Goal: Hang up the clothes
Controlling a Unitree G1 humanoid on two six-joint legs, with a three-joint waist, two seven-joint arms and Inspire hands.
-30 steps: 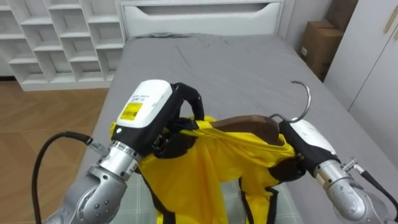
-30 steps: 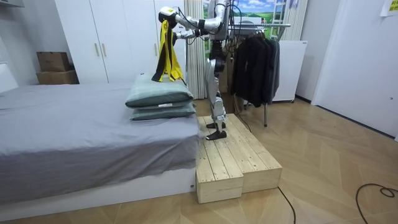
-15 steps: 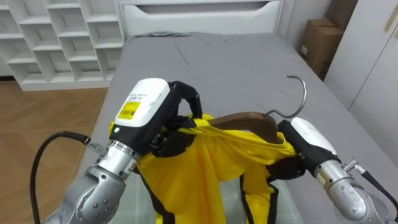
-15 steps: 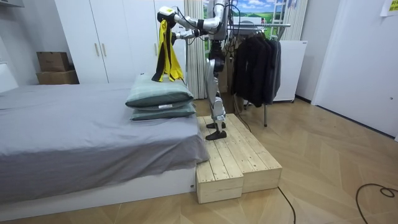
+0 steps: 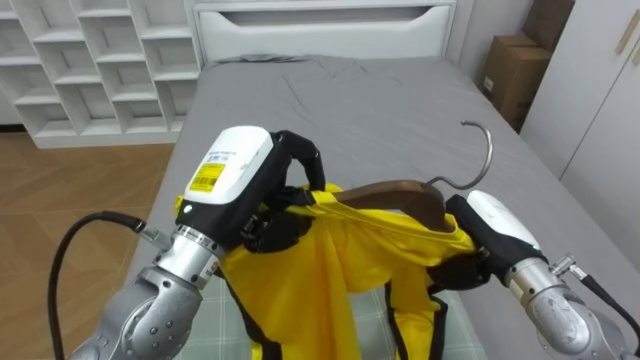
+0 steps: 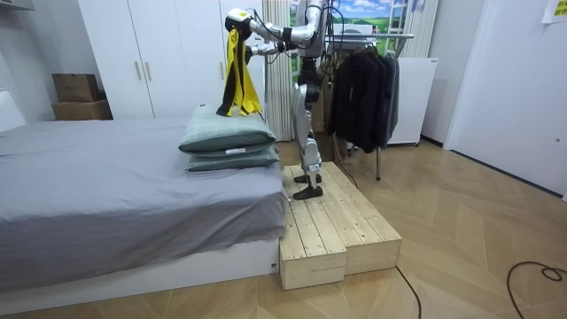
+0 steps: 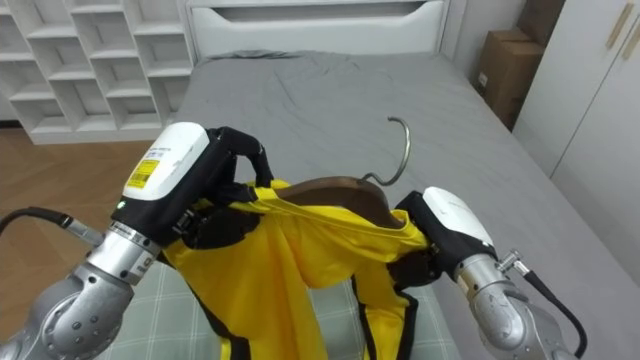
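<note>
Since a second ago the hanger (image 5: 395, 196) has come up a little and its metal hook (image 5: 486, 150) has swung slightly toward 11 o'clock; nothing else has changed.

Left eye view: the left hand (image 5: 240, 175), at 9 o'clock of centre, has its dark fingers clenched over one shoulder of the yellow garment (image 5: 320, 280). The right hand (image 5: 495, 230), at 4 o'clock, clasps the other shoulder, fingers curled into the cloth. The garment is draped on the brown wooden hanger between the two hands, held above the grey bed (image 5: 380, 100), which runs off toward 12 o'clock. A white shelf unit (image 5: 90, 50) stands at 10 o'clock and a cardboard box (image 5: 512, 70) at 2 o'clock.

Room view: the robot stands upright on a wooden platform (image 6: 332, 230) beside the bed, arms stretched toward 9 o'clock, with the garment hanging above stacked green pillows (image 6: 229, 137). A clothes rack (image 6: 363, 89) with dark clothes stands just behind it.

Right eye view: the hook points up toward the white headboard (image 7: 310, 15) at 12 o'clock, with wooden floor (image 7: 60, 150) at 9 o'clock.
</note>
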